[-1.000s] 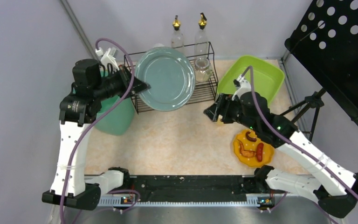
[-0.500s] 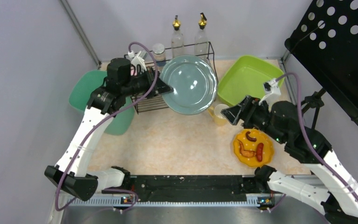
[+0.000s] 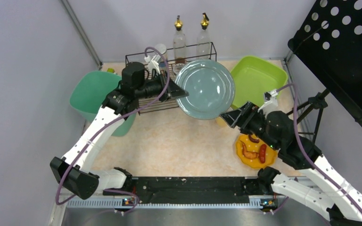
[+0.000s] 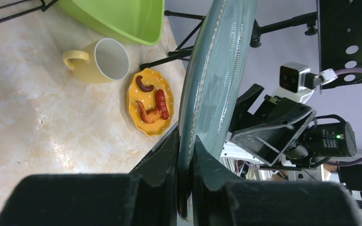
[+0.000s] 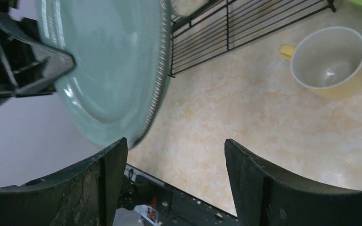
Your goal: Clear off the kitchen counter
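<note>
Beige, speckled marble-look kitchen counter: flat rectangular surface beneath both arms, long axis running left-right; left gripper jaws clenched on the rim of a glossy teal round plate; right gripper jaws spread, empty.

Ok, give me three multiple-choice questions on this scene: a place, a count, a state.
1. The yellow mug sits: A in the green tub, B in the wire rack, C on the counter.
2. Food pieces on the orange dish: A three, B one, C five.
3. The blue-green plate is: A flat on the counter, B pinched in the left jaws, C in the tub.
Answers: C, it stands on the marble; A, three show in the left wrist view; B, the jaws clamp its rim.
</note>
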